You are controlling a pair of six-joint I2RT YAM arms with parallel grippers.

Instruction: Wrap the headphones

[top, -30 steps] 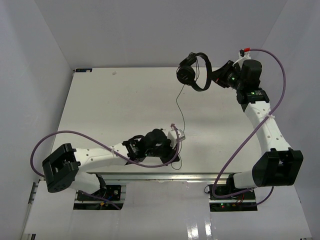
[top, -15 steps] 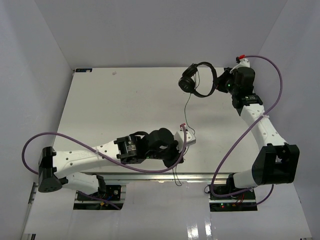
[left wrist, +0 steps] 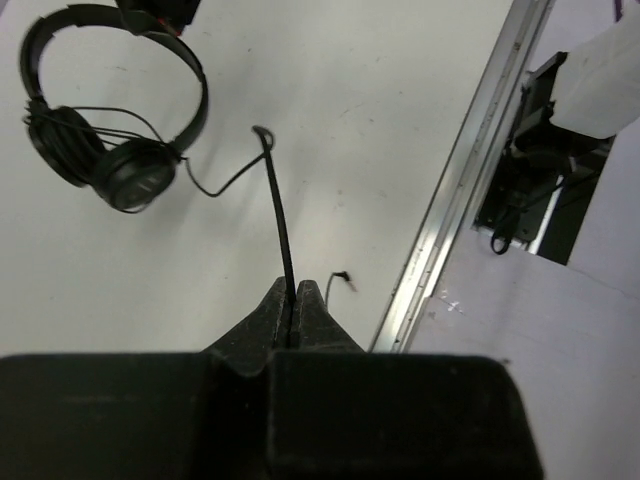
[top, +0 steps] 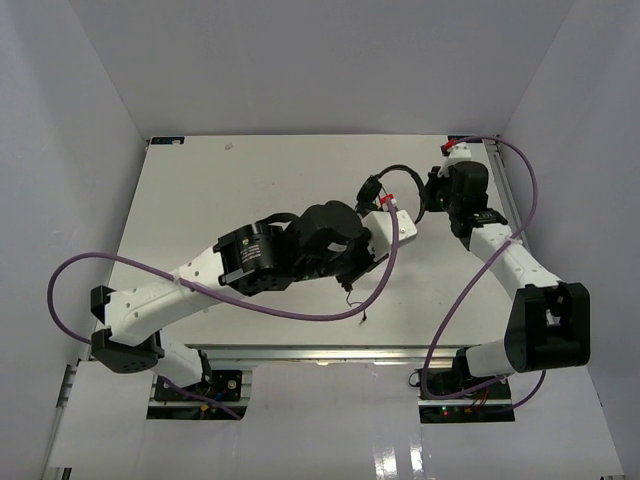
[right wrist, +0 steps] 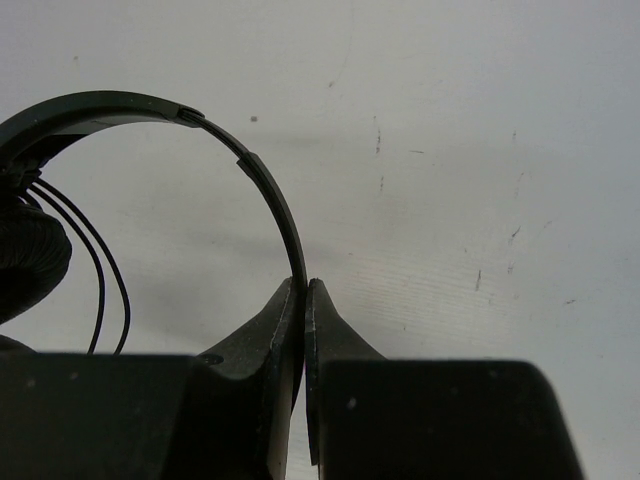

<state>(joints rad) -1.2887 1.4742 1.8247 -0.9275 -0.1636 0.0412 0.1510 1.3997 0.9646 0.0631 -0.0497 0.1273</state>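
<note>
The black headphones point(top: 372, 188) are at the back right of the table, partly hidden by my left arm. In the left wrist view their headband point(left wrist: 120, 25) and two earcups point(left wrist: 130, 175) show at upper left. The thin cord point(left wrist: 278, 200) runs from an earcup to my left gripper point(left wrist: 292, 292), which is shut on it; the plug point(left wrist: 345, 276) hangs just past the fingers. In the top view my left gripper point(top: 348, 278) is mostly under the arm. My right gripper point(right wrist: 304, 288) is shut on the headband point(right wrist: 262, 185); cord strands point(right wrist: 95, 270) cross beside an earcup point(right wrist: 20, 265). In the top view my right gripper point(top: 425, 195) is right of the headphones.
The table's metal front rail point(left wrist: 455, 200) runs close to the right of the left gripper. Purple robot cables point(top: 380, 285) loop under the left arm and along the right arm point(top: 520, 200). White walls enclose the table point(top: 200, 200).
My left arm has swung from the front edge up toward the headphones, still holding the cord. My right arm has brought the headphones nearer and lower.
</note>
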